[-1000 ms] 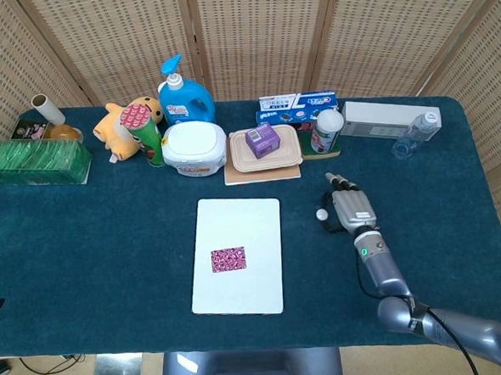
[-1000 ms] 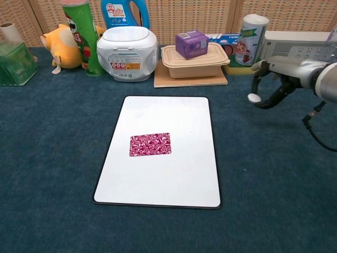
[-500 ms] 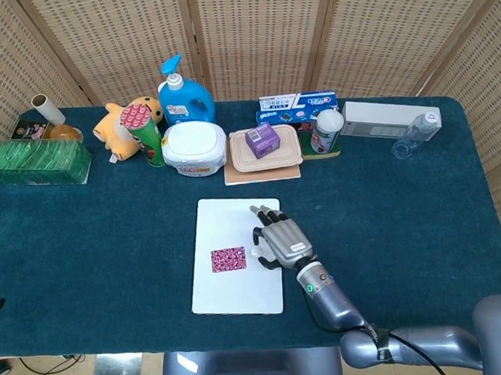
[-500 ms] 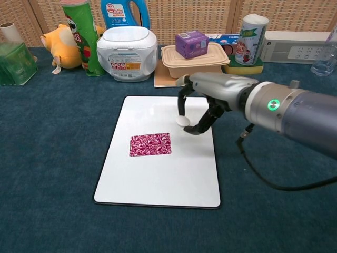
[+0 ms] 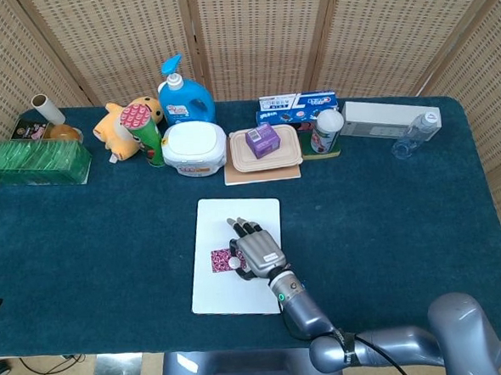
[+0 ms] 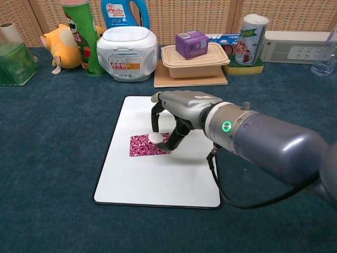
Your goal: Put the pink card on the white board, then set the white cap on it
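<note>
The pink patterned card lies flat on the white board, left of its middle. My right hand hangs over the card's right end and pinches the small white cap between thumb and a finger. In the chest view the cap sits right at the card's surface; I cannot tell if it touches. The hand covers the card's right part in the head view. Of my left hand only a dark fingertip shows, at the head view's left edge.
Along the back edge stand a green box, plush toy, chip can, blue bottle, white tub, food container with purple box, canister, white box and clear bottle.
My right hand carried the white cap leftward from the table's right side across the board, and now holds it low over the pink card.
</note>
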Tool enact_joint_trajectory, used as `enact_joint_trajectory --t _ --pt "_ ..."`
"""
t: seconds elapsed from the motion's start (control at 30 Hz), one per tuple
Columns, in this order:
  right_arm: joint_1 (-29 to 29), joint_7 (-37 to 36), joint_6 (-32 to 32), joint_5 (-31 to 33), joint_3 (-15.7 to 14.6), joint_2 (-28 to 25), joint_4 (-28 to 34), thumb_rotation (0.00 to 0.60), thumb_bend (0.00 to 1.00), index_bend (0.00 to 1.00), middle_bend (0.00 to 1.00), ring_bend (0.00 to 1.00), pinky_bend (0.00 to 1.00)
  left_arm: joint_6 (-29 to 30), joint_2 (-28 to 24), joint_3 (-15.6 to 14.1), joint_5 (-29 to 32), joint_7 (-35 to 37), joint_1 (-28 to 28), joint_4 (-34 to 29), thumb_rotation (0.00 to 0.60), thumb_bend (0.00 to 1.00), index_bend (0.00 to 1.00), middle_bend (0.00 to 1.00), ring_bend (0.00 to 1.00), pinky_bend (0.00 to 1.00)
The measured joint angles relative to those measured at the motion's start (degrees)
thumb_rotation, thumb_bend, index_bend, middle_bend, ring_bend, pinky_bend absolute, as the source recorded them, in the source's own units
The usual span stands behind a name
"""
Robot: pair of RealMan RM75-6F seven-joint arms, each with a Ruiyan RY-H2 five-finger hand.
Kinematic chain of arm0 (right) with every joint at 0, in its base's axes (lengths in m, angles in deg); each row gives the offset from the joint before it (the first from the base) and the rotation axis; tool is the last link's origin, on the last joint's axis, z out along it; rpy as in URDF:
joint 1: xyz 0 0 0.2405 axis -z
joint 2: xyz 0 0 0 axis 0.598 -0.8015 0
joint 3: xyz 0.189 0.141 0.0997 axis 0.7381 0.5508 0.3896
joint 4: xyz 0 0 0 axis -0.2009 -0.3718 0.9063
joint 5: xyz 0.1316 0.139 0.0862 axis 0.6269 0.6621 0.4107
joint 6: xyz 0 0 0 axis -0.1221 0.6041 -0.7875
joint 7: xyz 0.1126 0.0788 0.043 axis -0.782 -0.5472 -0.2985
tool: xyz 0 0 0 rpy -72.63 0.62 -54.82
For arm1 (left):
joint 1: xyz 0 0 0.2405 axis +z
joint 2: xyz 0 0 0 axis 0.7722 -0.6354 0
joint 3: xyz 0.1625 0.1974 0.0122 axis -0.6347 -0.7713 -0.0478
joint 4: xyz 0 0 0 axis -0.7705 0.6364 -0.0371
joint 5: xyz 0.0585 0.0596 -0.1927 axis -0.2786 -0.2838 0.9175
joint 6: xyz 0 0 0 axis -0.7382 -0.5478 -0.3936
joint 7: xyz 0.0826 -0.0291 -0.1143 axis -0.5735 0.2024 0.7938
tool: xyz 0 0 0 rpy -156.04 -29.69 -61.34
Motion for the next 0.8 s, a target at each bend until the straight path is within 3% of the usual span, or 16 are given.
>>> enact_joint_trajectory --t 0.2,0.4,0.8 --pt "-1.43 1.2 0.23 2.03 0.68 2.76 -2.85 0.6 0.4 0.48 0.05 0.0 0.11 0.12 -0.18 -0.05 -0.16 1.24 0.08 0.51 0.6 0.1 0.0 0.0 0.0 0.0" --pt "-2.29 1.85 0.64 3.75 1.27 4.88 -5.37 0.6 0.4 0.48 0.05 0.0 0.0 0.35 -0.37 -0.09 -0.24 2.71 0.24 1.24 0.6 0.1 0.0 0.0 0.0 0.0" --pt "-2.87 2.33 0.8 4.58 1.64 5.99 -5.95 0.6 0.4 0.41 0.04 0.0 0.0 0.68 -0.5 -0.11 -0.34 3.84 0.41 1.73 0.6 0.1 0.0 0.0 0.0 0.0"
